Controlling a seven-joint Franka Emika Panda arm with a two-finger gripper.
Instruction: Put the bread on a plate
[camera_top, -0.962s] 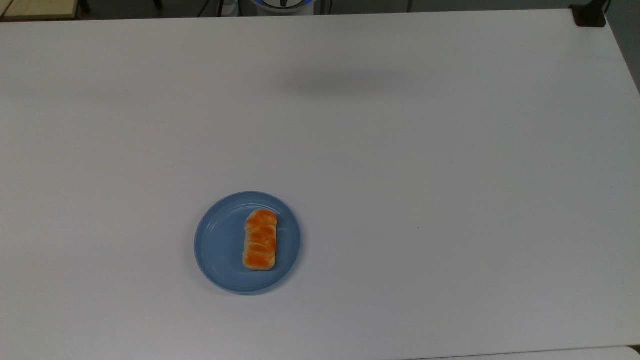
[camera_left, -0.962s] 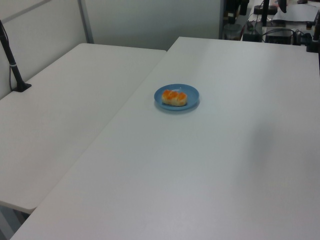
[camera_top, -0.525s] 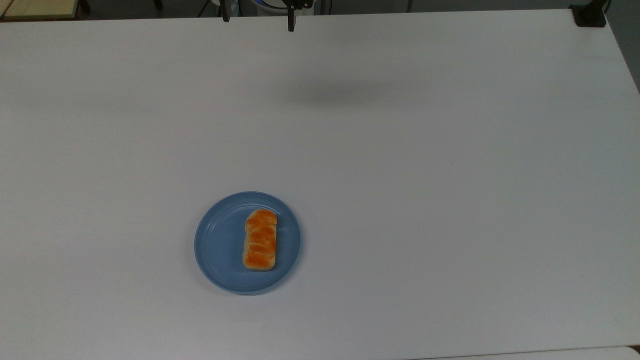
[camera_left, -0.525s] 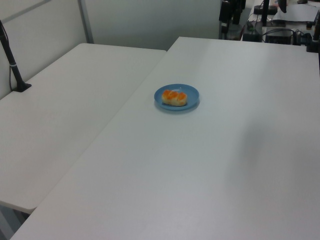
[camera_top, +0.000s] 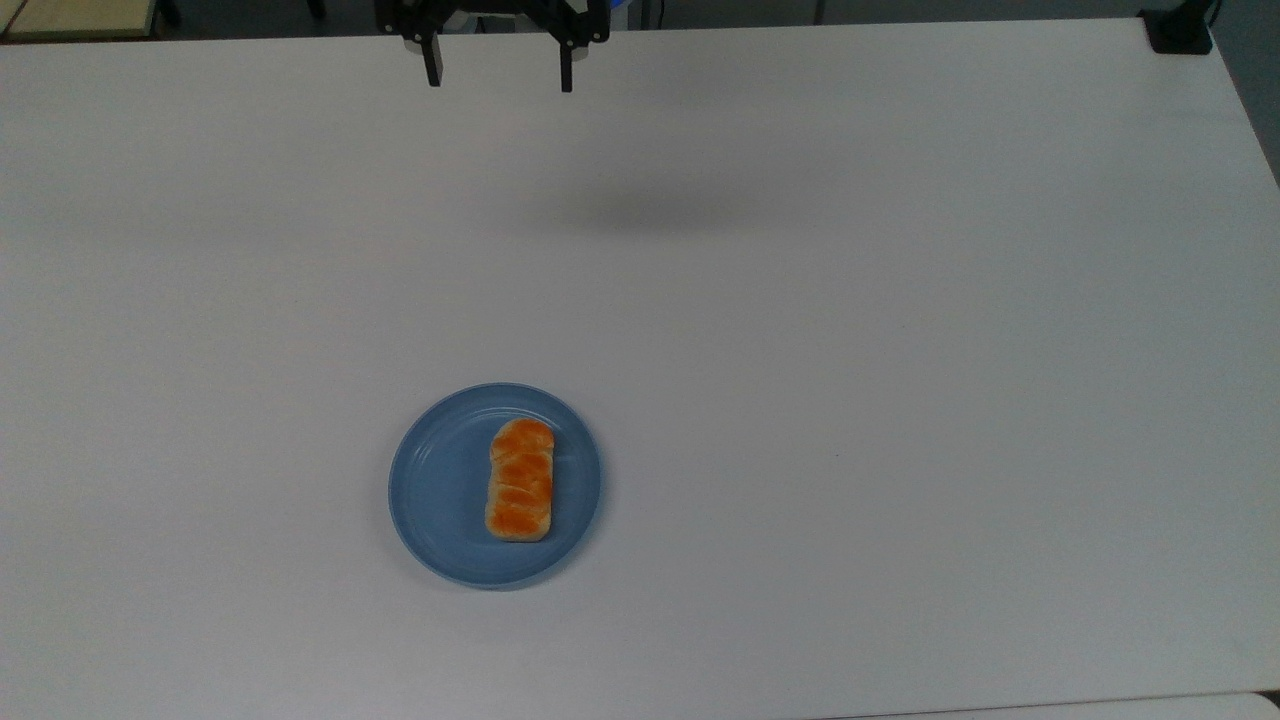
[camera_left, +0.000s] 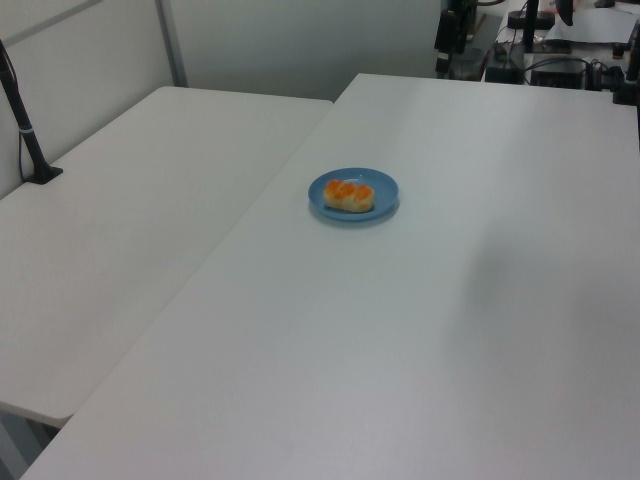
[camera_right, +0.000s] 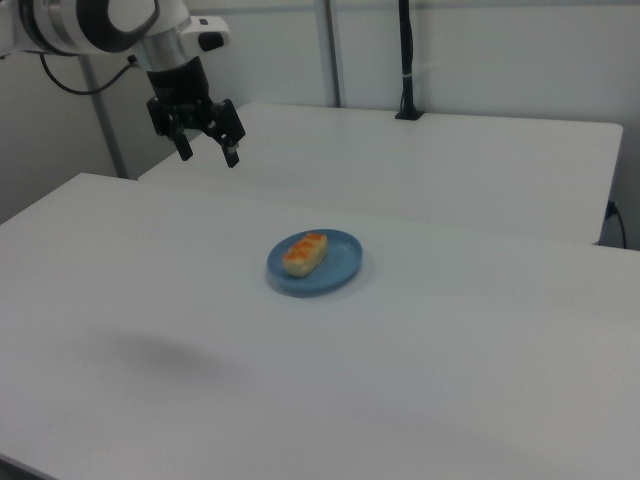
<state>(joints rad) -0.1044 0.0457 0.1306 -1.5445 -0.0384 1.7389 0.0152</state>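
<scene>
A broad white table (camera_top: 800, 300) spans the top view, its far edge meeting a dim strip of floor and equipment. Near the top view's lower left sits the plate (camera_top: 440, 490), round and blue, with the bread (camera_top: 520, 480) lying on it lengthwise, slightly toward the top view's right of the plate's centre, orange-brown crust facing up. At the top edge the gripper (camera_top: 497, 78) hangs over the table's far side with its two dark fingers set wide apart and nothing between them (a soft grey shadow (camera_top: 640, 212) lies on the table below it). The gripper is well apart from the plate.

In the left view, the white table (camera_left: 420, 350) runs away from the camera beside a second white table (camera_left: 120, 220), a grey partition behind both. The plate (camera_left: 380, 186) sits mid-table with the bread (camera_left: 349, 196) across it. A black post (camera_left: 22, 125) stands on the second table at the left view's left edge.

The right view shows the table (camera_right: 150, 300) in front of pale walls. The white arm (camera_right: 100, 22) reaches in from the upper left; its gripper (camera_right: 206, 155) hangs above the table, fingers spread wide, holding nothing. The plate (camera_right: 340, 265) carries the bread (camera_right: 305, 253) at the table's middle, well apart from the gripper.
</scene>
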